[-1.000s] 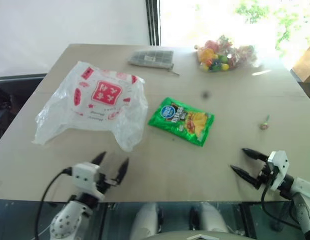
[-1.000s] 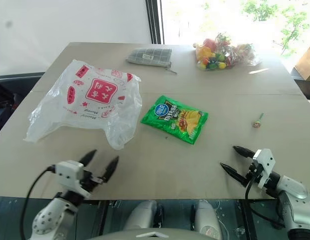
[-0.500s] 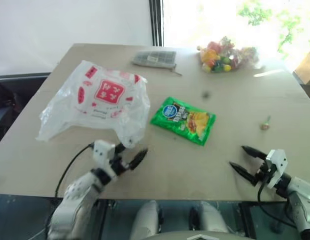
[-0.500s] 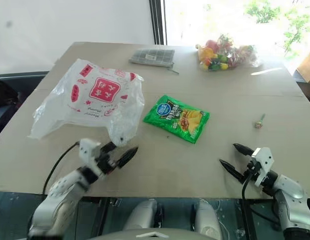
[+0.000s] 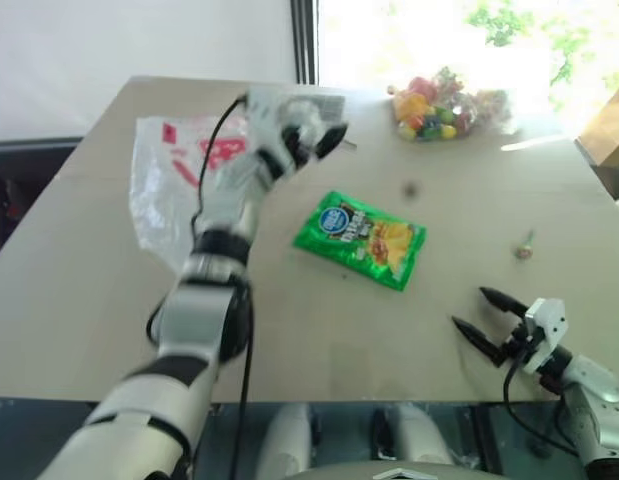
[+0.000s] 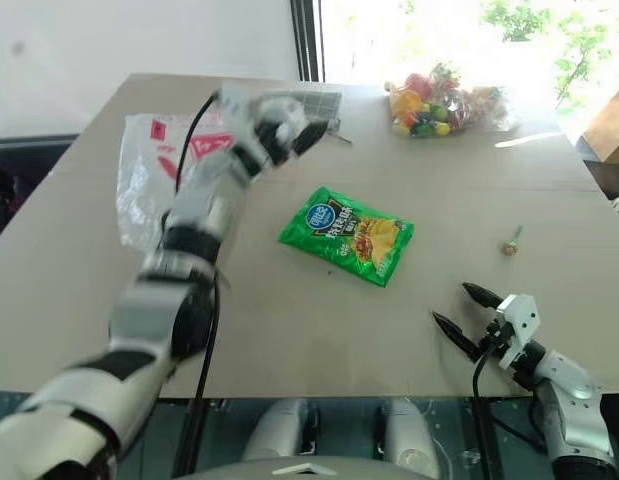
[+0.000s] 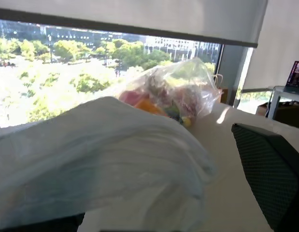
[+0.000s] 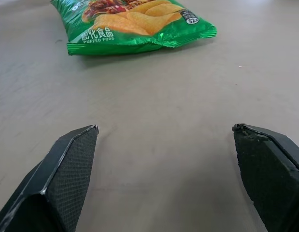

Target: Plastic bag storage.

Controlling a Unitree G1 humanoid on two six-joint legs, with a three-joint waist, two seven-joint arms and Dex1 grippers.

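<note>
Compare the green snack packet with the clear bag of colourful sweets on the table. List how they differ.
The flat green foil snack packet is opaque and printed; the clear plastic bag of colourful sweets is see-through and shows its contents. The packet lies flat and smooth near the middle of the beige table; the sweets bag sits lumpy and bulging at the far edge by the window. Both rest on the table, untouched by either gripper.

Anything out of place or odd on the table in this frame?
Nothing is spilled or damaged. The plastic bag lies crumpled at the table's left side, partly behind the raised left gripper. A single small sweet lies loose, apart from the bag of sweets. The green snack packet lies flat.
</note>
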